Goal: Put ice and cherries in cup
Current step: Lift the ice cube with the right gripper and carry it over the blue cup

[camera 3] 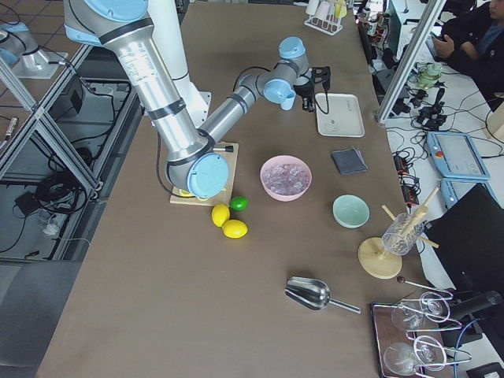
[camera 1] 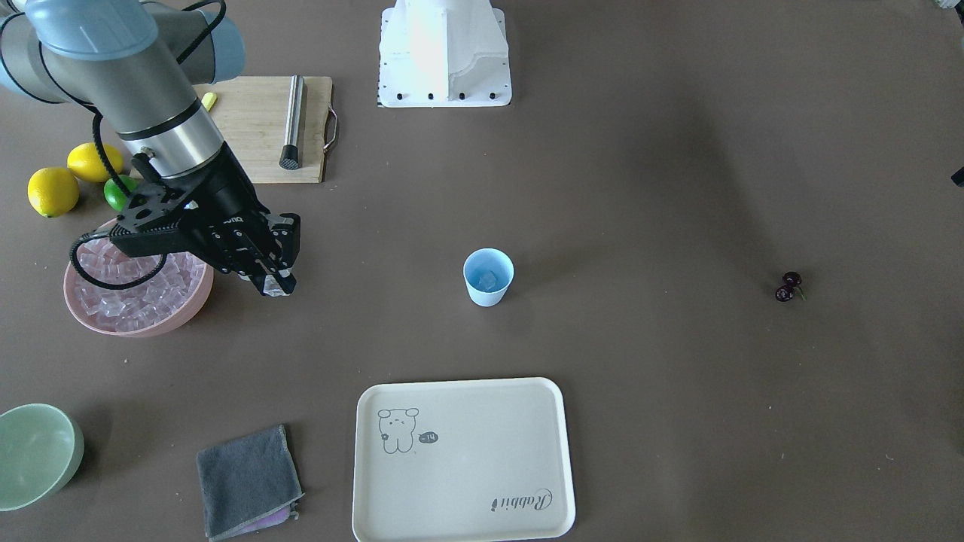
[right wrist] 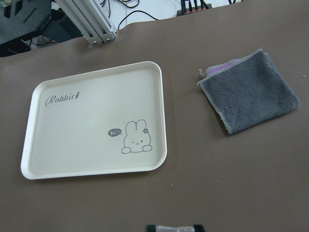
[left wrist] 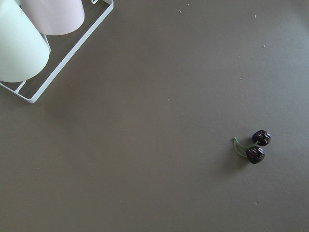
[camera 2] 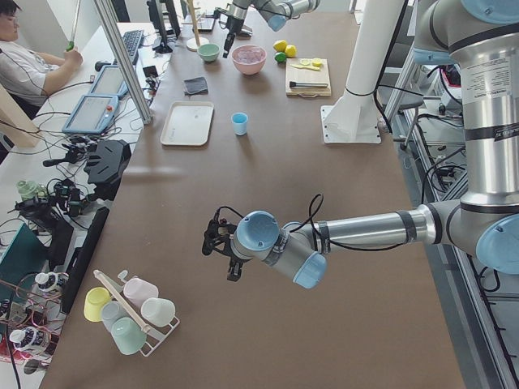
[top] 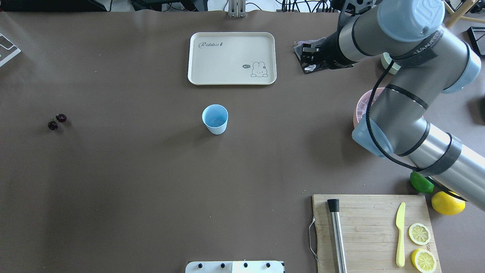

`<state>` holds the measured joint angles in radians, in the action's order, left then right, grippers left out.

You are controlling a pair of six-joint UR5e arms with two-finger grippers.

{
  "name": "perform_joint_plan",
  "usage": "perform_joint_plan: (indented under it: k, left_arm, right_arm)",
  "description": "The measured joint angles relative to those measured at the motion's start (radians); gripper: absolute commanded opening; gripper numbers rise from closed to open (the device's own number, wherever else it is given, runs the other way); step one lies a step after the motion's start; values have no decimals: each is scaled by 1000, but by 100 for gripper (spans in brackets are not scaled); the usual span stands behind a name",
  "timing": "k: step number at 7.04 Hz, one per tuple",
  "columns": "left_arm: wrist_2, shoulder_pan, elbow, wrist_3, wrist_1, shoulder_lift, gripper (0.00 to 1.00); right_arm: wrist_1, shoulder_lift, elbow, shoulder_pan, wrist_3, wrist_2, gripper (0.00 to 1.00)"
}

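Tapered plastic cup (camera 1: 488,277), right tool (camera 1: 276,284) seemingly pinching glassy ice (camera 1: 280,287)

Tray (camera 1: 482,452), grey cloth (camera 1: 245,478), cutting board (camera 1: 256,135), lemons (camera 1: 53,191)

From this end I see my left arm reaching low over the near bench. Its hand (camera 2: 224,247) is dark and hard to read, with a rack of pastel cups (camera 2: 130,312) nearby. Far down, the cup (camera 2: 240,123) stands just beside the tray (camera 2: 187,123). The right hand (camera 2: 228,44) hangs near the pink bowl (camera 2: 249,70) of ice (camera 2: 249,57).
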<state>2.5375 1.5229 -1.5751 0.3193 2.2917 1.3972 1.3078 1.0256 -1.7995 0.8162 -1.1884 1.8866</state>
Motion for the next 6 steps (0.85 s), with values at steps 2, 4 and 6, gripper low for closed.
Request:
perform_joint_plan:
  k: [2, 4, 6]
  left_arm:
    - [8, -9, -2, -1, 0, 12, 98]
    - [10, -11, -2, -3, 2, 17, 98]
    - [10, -12, 0, -4, 3, 16, 98]
  right_arm:
    - [-4, -58, 23, -103, -2, -111, 0]
    - [-4, -140, 86, -179, -1, -186, 0]
    - [-7, -201, 140, -249, 1, -278, 0]
